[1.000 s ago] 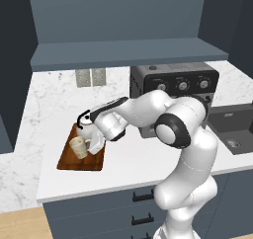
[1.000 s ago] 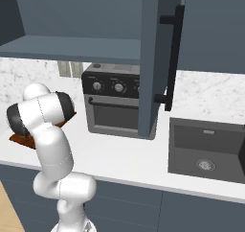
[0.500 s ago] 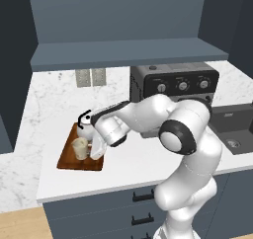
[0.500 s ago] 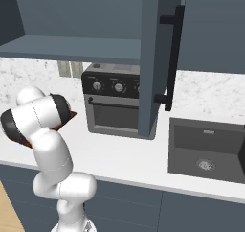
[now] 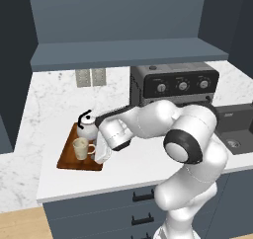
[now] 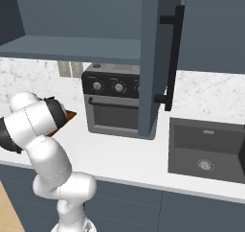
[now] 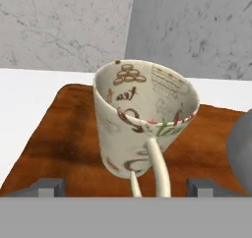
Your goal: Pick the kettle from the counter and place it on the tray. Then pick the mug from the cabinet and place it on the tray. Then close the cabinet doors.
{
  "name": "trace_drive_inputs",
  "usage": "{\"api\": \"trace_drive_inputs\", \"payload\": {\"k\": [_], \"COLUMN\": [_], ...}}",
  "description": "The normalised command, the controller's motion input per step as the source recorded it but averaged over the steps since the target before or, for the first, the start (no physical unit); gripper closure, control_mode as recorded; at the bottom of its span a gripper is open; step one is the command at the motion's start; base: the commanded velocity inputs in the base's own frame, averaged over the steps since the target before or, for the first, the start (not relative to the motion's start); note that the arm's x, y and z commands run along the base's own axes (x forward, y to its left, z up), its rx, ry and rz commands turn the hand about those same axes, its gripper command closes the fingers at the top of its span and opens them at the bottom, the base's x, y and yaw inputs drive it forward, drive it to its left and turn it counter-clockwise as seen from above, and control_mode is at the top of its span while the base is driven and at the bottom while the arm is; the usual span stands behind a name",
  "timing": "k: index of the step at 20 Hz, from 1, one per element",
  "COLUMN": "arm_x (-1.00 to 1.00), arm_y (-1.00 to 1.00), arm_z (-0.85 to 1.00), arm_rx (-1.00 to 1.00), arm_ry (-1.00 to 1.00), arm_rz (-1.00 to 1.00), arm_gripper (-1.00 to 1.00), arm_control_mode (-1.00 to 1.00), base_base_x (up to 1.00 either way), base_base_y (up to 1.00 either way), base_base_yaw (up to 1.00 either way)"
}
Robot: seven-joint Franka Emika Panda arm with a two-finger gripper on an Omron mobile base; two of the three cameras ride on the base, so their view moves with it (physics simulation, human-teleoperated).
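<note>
Mug [image 7: 142,124] sits upright on the tray [image 7: 59,143], pincer [image 7: 125,187] spread wide either side, not gripping. Kettle [image 5: 88,129] just behind; tray's right end is hidden by the arm.

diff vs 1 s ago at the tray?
The gripper opened its fingers and let go of the mug, which now stands upright on the tray beside the kettle; the hand has backed off slightly. Kettle, tray and the open cabinet door are unchanged.
</note>
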Motion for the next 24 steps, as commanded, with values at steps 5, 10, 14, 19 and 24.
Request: {"api": "trace_drive_inputs", "payload": {"k": [5, 10, 14, 19, 24], "arm_x": [-0.22, -0.3, -0.32, -0.39, -0.36], "arm_y": [-0.13, -0.08, -0.11, -0.16, -0.23], "arm_z": [0.46, 0.68, 0.79, 0.77, 0.86], "arm_rx": [0.01, 0.08, 0.12, 0.06, 0.01], "arm_ry": [-0.01, 0.06, 0.17, 0.14, 0.01], "arm_rz": [0.0, -0.05, -0.09, -0.1, -0.1], "arm_gripper": [-1.0, -1.0, -1.0, -1.0, -1.0], "arm_control_mode": [-1.0, -1.0, -1.0, -1.0, -1.0], "base_base_x": [0.0, 0.0, 0.0, 0.0, 0.0], "base_base_y": [0.0, 0.0, 0.0, 0.0, 0.0], "base_base_yaw": [0.0, 0.0, 0.0, 0.0, 0.0]}}
